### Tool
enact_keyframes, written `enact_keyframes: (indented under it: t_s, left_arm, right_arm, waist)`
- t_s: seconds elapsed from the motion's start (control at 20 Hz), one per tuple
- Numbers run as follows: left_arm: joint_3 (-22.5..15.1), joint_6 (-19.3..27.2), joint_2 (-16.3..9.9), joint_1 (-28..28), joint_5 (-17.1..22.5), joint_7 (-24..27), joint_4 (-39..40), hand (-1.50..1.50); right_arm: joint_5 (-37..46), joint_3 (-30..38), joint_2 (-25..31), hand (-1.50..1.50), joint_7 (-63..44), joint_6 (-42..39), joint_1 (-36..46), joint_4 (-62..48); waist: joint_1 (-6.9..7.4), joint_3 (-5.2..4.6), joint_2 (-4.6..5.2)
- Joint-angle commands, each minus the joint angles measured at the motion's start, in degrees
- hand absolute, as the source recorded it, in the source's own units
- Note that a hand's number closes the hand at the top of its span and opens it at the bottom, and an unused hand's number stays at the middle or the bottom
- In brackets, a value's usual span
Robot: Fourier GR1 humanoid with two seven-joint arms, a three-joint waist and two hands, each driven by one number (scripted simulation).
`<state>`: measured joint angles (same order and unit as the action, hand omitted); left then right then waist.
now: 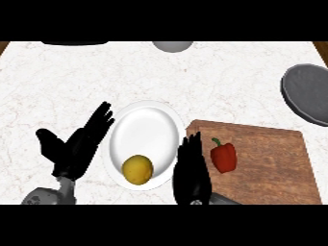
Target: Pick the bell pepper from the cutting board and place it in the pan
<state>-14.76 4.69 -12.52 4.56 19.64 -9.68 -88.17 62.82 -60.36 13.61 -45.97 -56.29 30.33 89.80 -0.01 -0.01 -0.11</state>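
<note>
A red bell pepper with a green stem lies on the left part of the wooden cutting board. My right hand is just left of the pepper, over the board's left edge, fingers straight and pointing up, not touching it. The dark grey pan sits at the right edge, beyond the board. My left hand rests open at the lower left, beside a white plate.
A white plate with a yellow lemon on it lies between my two hands. A grey bowl and a dark object show at the far edge of the marble counter.
</note>
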Motion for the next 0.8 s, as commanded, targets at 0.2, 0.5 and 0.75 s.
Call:
enact_keyframes:
  t_s: [0.2, 0.5, 0.75]
  left_arm:
    - [0.62, -0.16, 2.31, -1.29, -2.78, -0.87, -0.86, 0.00]
    - [3.11, -3.29, 2.05, -0.10, -2.00, -1.13, 0.75, 0.00]
    - [1.71, -1.43, 4.23, -0.56, -5.16, -0.24, 1.10, 0.00]
  right_arm:
    - [6.75, 1.85, 1.91, -1.50, 4.89, 2.90, -0.82, -3.84]
    - [10.32, 3.25, 7.69, -1.50, 11.00, 6.22, -0.55, -3.39]
    - [12.78, 0.69, 8.86, 1.50, 16.51, 8.97, 0.11, -2.65]
  waist:
    - [0.21, 0.01, 0.10]
    - [0.15, 0.01, 0.11]
    - [0.15, 0.01, 0.09]
